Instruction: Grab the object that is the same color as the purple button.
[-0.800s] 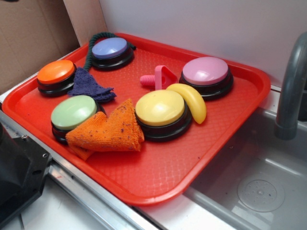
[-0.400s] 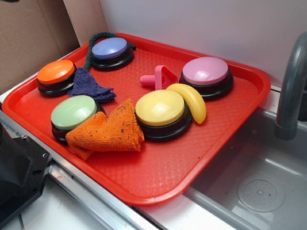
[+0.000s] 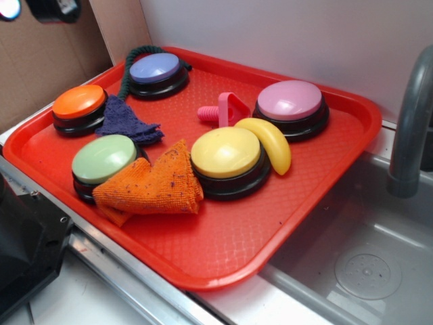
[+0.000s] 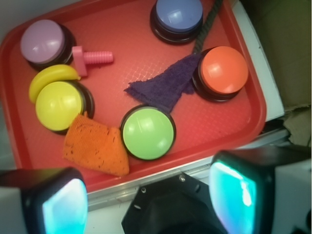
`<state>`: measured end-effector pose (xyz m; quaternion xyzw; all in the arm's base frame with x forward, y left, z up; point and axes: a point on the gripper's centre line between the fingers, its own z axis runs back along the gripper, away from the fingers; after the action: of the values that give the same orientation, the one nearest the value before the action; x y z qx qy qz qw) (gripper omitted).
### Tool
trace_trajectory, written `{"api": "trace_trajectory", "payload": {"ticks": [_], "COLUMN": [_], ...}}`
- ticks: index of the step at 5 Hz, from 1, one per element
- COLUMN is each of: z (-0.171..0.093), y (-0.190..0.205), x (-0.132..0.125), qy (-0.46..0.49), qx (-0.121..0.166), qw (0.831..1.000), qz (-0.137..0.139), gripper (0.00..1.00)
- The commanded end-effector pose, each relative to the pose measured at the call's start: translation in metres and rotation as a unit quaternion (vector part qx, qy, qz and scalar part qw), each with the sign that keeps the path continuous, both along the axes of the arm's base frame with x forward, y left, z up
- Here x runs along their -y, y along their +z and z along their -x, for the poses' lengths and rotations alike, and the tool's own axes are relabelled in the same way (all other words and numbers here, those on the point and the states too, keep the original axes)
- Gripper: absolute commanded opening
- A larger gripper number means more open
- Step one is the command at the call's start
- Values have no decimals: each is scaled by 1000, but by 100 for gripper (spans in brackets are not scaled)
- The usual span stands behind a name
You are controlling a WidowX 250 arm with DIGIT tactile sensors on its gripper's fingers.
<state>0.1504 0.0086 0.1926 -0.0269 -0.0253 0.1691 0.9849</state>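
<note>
The object, a small dark purple cloth [image 3: 125, 122] [image 4: 165, 87], lies flat on the red tray [image 3: 223, 267], between the orange button [image 3: 80, 103] and the green button [image 3: 103, 159]. The purple button [image 3: 155, 70] [image 4: 179, 14] stands at the tray's far left corner. My gripper [image 4: 151, 195] hangs high above the tray's near edge, open, with nothing between its fingers [image 4: 58, 204]. Only a dark bit of the gripper [image 3: 53, 8] shows at the top left of the exterior view.
An orange cloth [image 3: 155, 186] leans on the green button. A yellow button [image 3: 225, 152], a banana [image 3: 270, 142], a pink bolt [image 3: 220, 112] and a pink button [image 3: 291, 101] fill the right half. A green rope [image 3: 132, 64] runs by the purple button. Sink [image 3: 358, 257] and faucet [image 3: 409, 128] are right.
A dark part of the gripper with a lit spot has come into view at the top left of the exterior view. Nothing on the tray has moved.
</note>
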Motion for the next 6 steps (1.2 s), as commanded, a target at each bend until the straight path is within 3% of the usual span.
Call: {"api": "trace_trajectory", "payload": {"ticks": [1, 2, 4, 6], "z": [-30, -39, -53, -62], "y": [-60, -85, -138, -169], "x": [-39, -49, -63, -79], "qy": [166, 219, 303, 359], "qx": [1, 15, 12, 10], "qw": [986, 975, 952, 932], "qz": [-8, -24, -45, -39], "gripper": [100, 100, 100, 100]}}
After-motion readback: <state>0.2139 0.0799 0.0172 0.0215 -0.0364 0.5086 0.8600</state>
